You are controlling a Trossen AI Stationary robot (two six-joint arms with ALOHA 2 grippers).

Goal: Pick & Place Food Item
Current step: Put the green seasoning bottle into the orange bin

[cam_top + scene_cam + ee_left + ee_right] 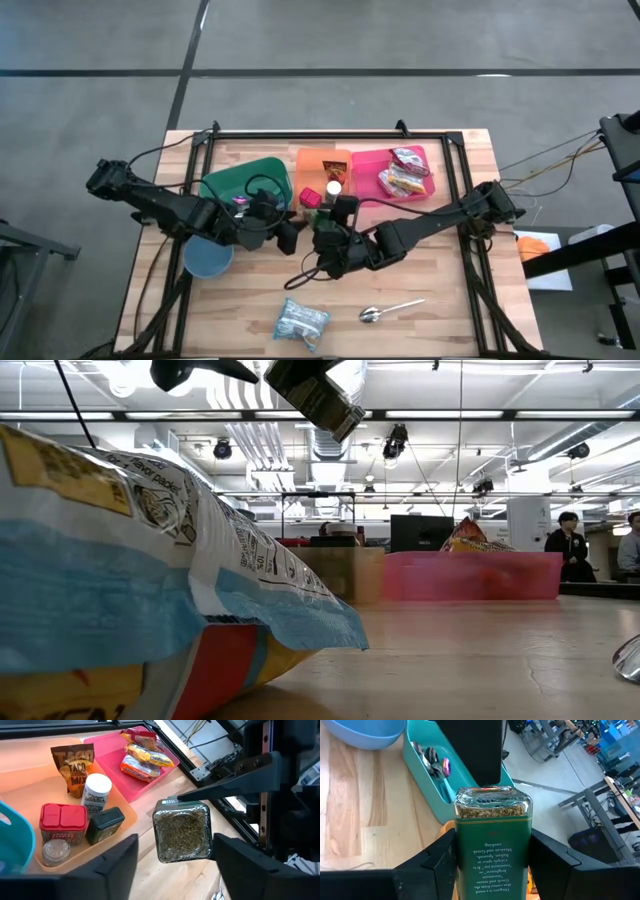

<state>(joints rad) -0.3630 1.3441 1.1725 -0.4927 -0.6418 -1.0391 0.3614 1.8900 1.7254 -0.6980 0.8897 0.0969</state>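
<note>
1. The step in hand looks like a handover in mid-air over the middle of the table [440, 330], just in front of the orange tray [322, 160]. The task's thing, a square herb jar [492, 845] with a green label, sits between the fingers of the right gripper [492, 870], which pinch it on two sides.

2. In the left wrist view the jar's glass end [181, 831] faces the camera, dried herbs showing through. The left gripper [175, 865] has its fingers spread to either side of the jar and, as far as I can see, not touching it (a gap shows on the left side only).

3. So the jar is carried by the right arm alone; the left arm stands just beside it, ready to take it or just letting go. I cannot tell which.

4. If the left is to take it, the next move calls for closing squarely on the flat sides before the right fingers loosen. The glass is smooth, so a skewed grip could slip.

5. Likely goals nearby:
   - the orange tray, with a red-lidded jar [62, 820], a white shaker [95, 790], a dark tin [105, 824] and a taco mix packet [74, 765];
   - the pink tray [400, 158], with snack packets [403, 175];
   - the green tray [240, 180], with cutlery.

6. A blue bowl [208, 258], a spoon [385, 311] and a snack bag [301, 321] lie elsewhere on the table, well apart from the jar.
</note>
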